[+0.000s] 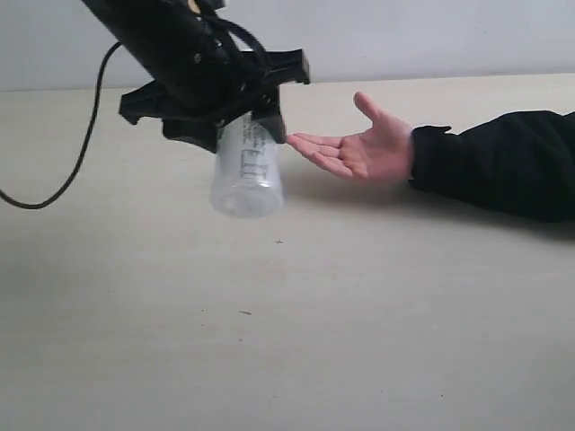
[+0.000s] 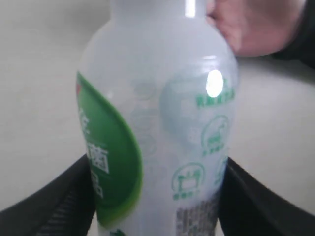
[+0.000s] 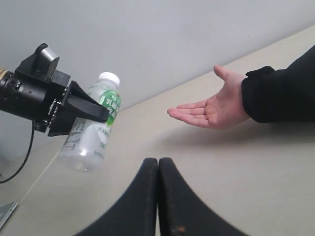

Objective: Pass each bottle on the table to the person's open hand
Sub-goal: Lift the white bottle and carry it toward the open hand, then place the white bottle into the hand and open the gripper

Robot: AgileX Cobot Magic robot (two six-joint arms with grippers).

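Exterior view, left tool (image 1: 244, 128) gripping white-green bottle (image 1: 247, 180)

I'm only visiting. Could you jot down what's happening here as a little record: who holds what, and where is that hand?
Held item: white-green bottle, tilted, white cap uppermost
Holder: left gripper, closed around the bottle's body
Height: bottle appears to be clear of the table
Receiver: person's hand, open, palm up, beside the bottle, not touching it
Other arm: right gripper, shut, holding nothing
Other bottles: none in view
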